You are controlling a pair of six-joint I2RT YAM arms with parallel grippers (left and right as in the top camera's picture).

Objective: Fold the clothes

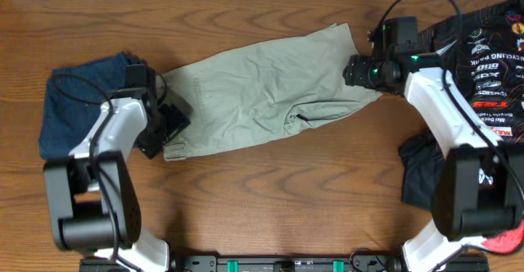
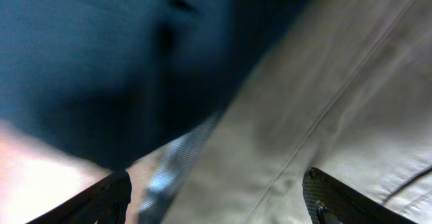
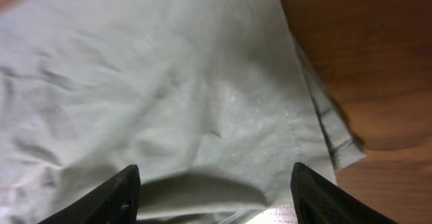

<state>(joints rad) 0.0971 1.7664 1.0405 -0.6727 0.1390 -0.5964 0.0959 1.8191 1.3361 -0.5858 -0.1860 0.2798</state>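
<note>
A pale green garment (image 1: 262, 92) lies spread across the table's middle, running from lower left to upper right. My left gripper (image 1: 170, 123) is open at its left end, fingers spread over the cloth's edge (image 2: 283, 136). My right gripper (image 1: 354, 69) is open at the garment's right end, fingers wide apart over the cloth (image 3: 202, 102) near its hemmed corner (image 3: 337, 150). Neither holds anything.
A folded dark blue garment (image 1: 82, 100) lies at the far left, also seen in the left wrist view (image 2: 101, 62). A black printed garment (image 1: 487, 59) lies at the far right, with another dark cloth (image 1: 422, 174) below it. Bare wooden table (image 1: 286, 190) lies in front.
</note>
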